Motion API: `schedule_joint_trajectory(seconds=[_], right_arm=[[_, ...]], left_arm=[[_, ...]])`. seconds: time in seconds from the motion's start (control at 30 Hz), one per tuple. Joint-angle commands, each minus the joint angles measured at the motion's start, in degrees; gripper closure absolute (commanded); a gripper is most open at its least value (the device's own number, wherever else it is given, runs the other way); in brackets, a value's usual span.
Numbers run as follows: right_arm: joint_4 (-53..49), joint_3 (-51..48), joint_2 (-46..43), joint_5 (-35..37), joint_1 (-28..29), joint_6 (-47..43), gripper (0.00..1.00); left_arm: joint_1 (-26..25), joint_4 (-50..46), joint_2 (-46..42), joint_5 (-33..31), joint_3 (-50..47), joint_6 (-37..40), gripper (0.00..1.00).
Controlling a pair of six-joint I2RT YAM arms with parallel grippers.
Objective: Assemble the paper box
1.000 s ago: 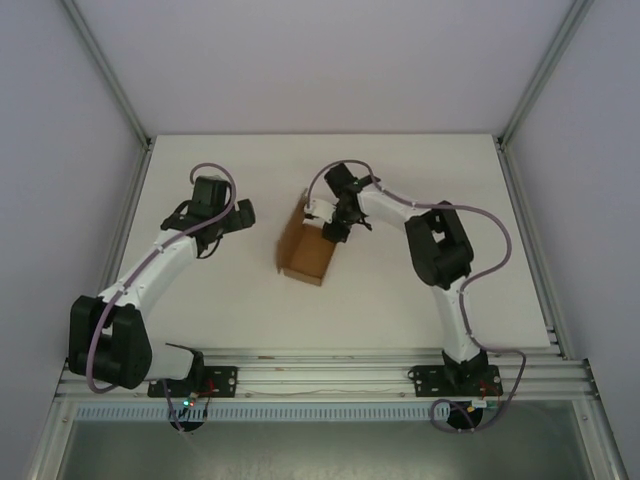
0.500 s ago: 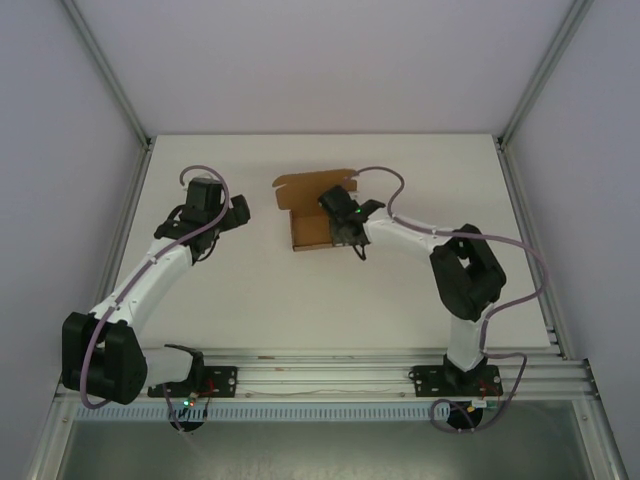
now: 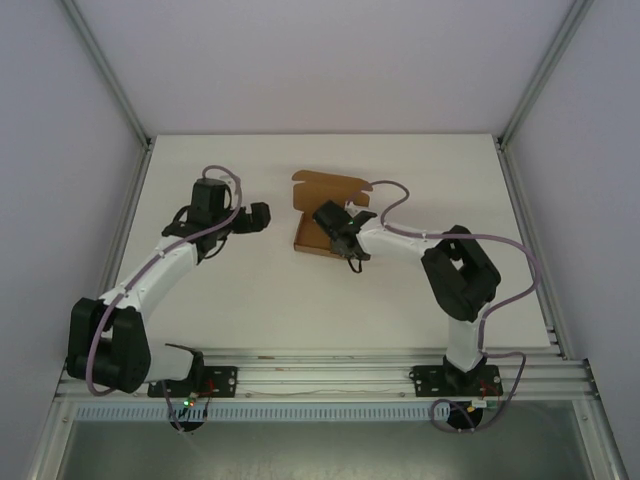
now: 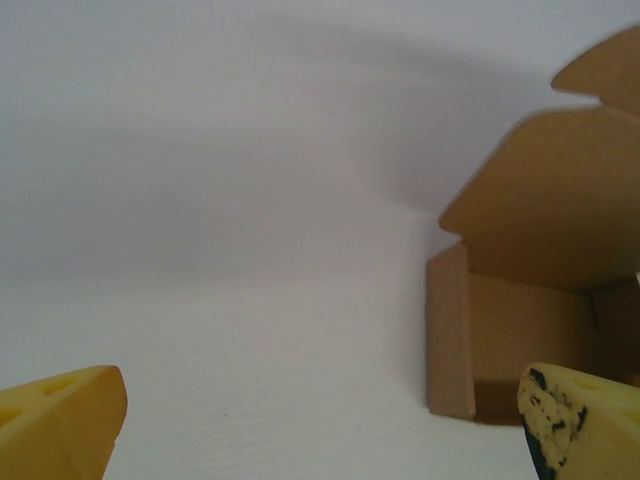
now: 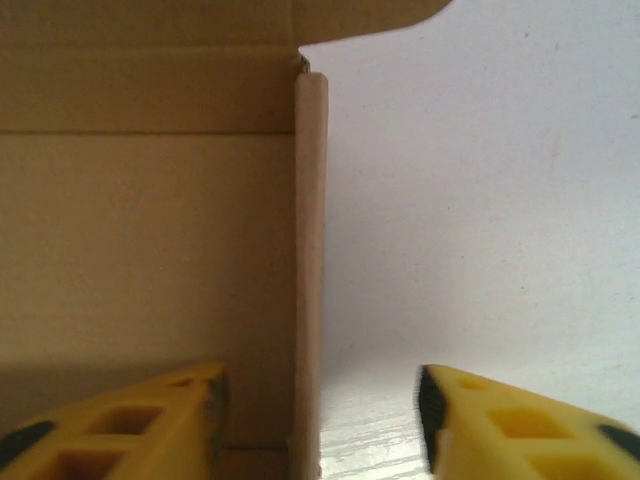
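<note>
A second ago my right gripper [image 3: 340,238] was clamped on the box [image 3: 312,235], holding it with its lid toward the left. Since then the box has been turned about a quarter turn on the table [image 3: 250,290] and has shifted a little to the right, with its lid [image 3: 330,188] folded open toward the far side. My right fingers have parted. In the right wrist view, the gripper [image 5: 320,405] straddles the side wall [image 5: 310,250] of the box [image 5: 150,250], one finger inside and one outside, and neither touches it.

My left gripper [image 3: 258,215] has edged nearer the box. It is spread wide [image 4: 320,410] and grips nothing, with the box [image 4: 520,300] ahead to the right, apart from its pads [image 4: 60,420].

The table is plain white. Pale walls [image 3: 320,60] enclose it, and an aluminium rail [image 3: 330,370] runs along the near edge.
</note>
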Motion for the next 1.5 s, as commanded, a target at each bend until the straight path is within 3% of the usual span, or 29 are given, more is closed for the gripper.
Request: schedule_joint_trajectory(seconds=[0.0,0.1,0.2,0.37,0.47,0.63,0.73,0.87,0.93,1.17,1.37,1.43,1.47], right_arm=[[-0.4,0.4,-4.2,2.1,0.2,-3.0,0.32],[-1.2,1.8,-7.3,3.6,-1.2,-10.5,0.21],[1.2,1.8,-11.0,-0.2,-4.9,-22.7,0.08],[0.8,5.0,-12.9,-15.1,-11.8,-45.7,0.07],[0.6,6.6,-11.5,-18.5,-13.7,-56.7,0.07],[-5.5,15.9,-4.7,-24.7,-18.3,-65.4,0.08],[-11.6,22.6,0.4,-27.4,-19.9,-68.7,0.15],[-16.4,26.2,3.7,-28.6,-20.3,-71.1,0.31],[-16.6,26.2,4.0,-28.2,-20.4,-71.2,0.39],[-13.8,24.3,3.8,-29.3,-20.6,-71.3,0.54],[-15.7,25.5,4.8,-29.6,-20.6,-71.8,0.83],[-16.0,25.7,4.9,-28.2,-20.6,-71.3,0.88],[-16.0,25.9,4.8,-27.6,-20.7,-70.8,0.91]], left_arm=[[-0.1,1.7,3.0,7.8,4.0,8.2,0.0],[-0.6,0.6,7.0,11.8,8.6,15.3,0.0],[-0.5,-2.3,11.8,17.0,14.4,23.4,0.0],[-0.6,-15.2,21.9,25.8,27.8,40.2,0.0],[-0.7,-23.8,28.4,29.1,36.4,48.5,0.0],[-0.8,-36.3,37.8,30.0,50.4,57.7,0.0],[-1.4,-41.4,41.8,30.1,56.5,61.0,0.02],[-2.9,-43.6,45.8,26.2,60.7,62.7,0.17],[-3.6,-44.8,47.3,25.7,62.4,63.5,0.27],[-4.9,-44.6,49.7,25.6,65.7,62.9,0.56],[-5.2,-42.6,49.3,24.7,65.4,60.6,0.79],[-5.4,-41.4,49.1,24.6,65.0,58.4,0.97],[-5.4,-40.5,48.7,24.2,64.5,57.3,1.0]])
